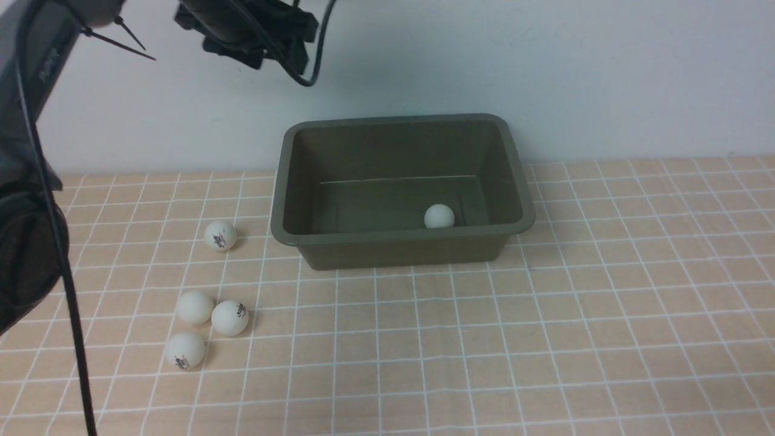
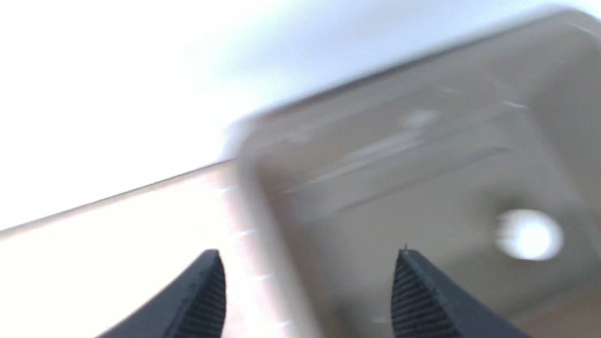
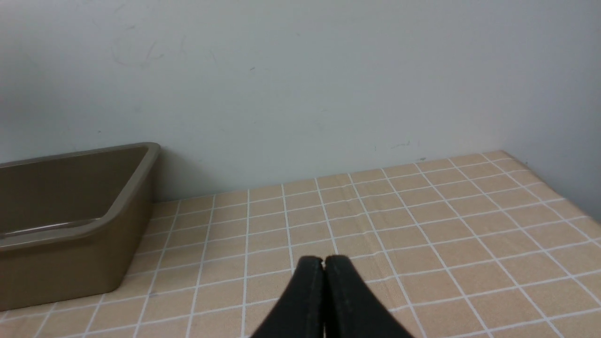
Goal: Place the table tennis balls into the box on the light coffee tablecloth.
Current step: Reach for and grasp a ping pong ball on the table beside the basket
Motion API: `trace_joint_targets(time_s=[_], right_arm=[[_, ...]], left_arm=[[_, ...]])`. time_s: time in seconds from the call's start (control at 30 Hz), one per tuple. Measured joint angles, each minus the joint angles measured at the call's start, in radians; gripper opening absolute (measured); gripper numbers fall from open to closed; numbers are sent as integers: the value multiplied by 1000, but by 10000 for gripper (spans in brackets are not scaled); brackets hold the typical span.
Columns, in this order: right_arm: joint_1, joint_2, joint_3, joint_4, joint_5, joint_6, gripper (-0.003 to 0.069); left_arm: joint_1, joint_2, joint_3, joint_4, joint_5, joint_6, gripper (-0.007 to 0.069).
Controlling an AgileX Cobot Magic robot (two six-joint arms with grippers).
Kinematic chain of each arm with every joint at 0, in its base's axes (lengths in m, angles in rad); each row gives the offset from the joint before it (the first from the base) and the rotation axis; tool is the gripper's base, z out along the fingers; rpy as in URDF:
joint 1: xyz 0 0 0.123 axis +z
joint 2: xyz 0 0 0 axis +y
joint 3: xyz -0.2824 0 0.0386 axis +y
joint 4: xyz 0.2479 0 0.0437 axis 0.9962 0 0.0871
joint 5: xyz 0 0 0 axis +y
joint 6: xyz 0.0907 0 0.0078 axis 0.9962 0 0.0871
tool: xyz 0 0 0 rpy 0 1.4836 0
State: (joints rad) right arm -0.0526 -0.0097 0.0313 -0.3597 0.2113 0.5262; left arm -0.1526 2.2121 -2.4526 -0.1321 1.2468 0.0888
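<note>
The left arm looms dark at the front view's left side, closest to the lens. Its left claw hangs high above the far-left corner of the box, and its tips cannot be made out there. Four table tennis balls lie on the light coffee tablecloth toward the table's left edge. A lone ball sits just beside the box, and three cluster nearer the front edge. The next pick therefore lies below the claw and toward the front edge, with the left arm nearer. Being round, the balls offer no long axis. A fifth ball rests inside the box.

The left wrist view is badly smeared, but its fingertips stand apart with nothing between them.

In the right wrist view the right claw is pressed together and empty, and no balls show.
</note>
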Motion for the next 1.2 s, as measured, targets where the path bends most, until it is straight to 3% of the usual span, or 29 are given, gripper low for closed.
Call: trace_joint_targets(time_s=[0.2, 0.63, 1.2], right_arm=[[0, 0, 0, 0, 0, 0, -13], [0, 0, 0, 0, 0, 0, -13], [0, 0, 0, 0, 0, 0, -13]], left_arm=[[59, -10, 126, 56, 2, -60, 394], [77, -7, 431, 146, -1, -32, 395], [77, 92, 468, 109, -37, -8, 395]])
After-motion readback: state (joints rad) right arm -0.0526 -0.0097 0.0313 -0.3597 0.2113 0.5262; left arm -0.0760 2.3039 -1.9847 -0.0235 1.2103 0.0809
